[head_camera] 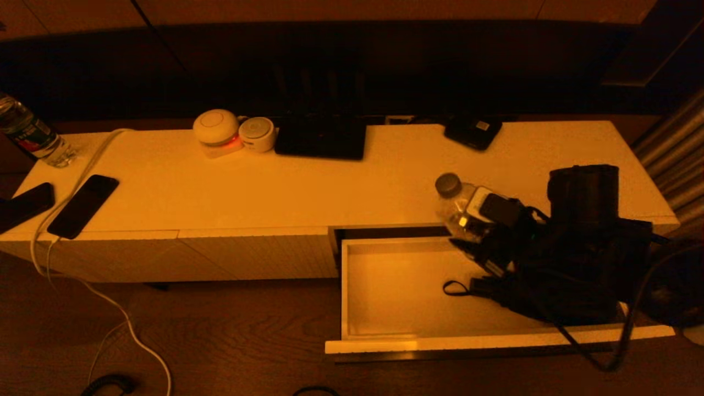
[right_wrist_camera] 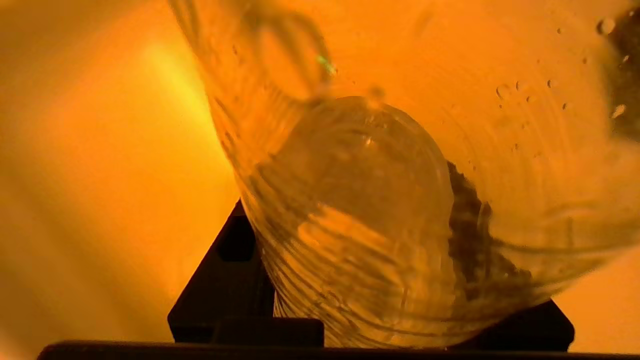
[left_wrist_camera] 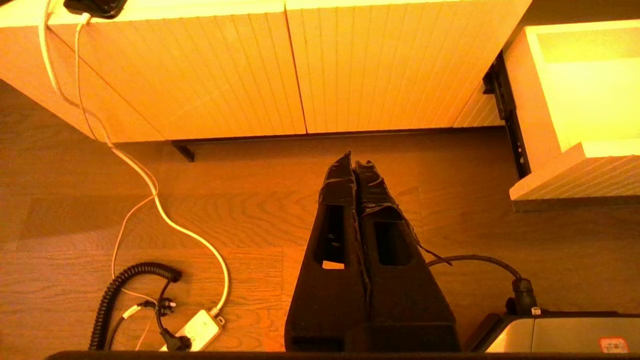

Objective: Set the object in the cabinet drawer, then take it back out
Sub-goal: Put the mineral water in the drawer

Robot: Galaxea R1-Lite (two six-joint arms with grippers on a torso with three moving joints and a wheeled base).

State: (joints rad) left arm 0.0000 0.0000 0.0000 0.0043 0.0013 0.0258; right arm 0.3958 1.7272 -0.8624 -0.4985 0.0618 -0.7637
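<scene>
The right end effector [head_camera: 477,223] gripped a clear plastic water bottle [head_camera: 461,208], tilted above the rear edge of the open cabinet drawer [head_camera: 385,286]; whether depositing or retrieving could not be determined; the left end effector [left_wrist_camera: 354,161] hung closed over the floor, idle.

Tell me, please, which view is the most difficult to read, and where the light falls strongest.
Right wrist view: hardest, the clear bottle fills it, distorting everything behind. Head view: the cabinet top is brightest, the wall behind dark. Left wrist view: sharp, glare inside the cabinet drawer.
</scene>
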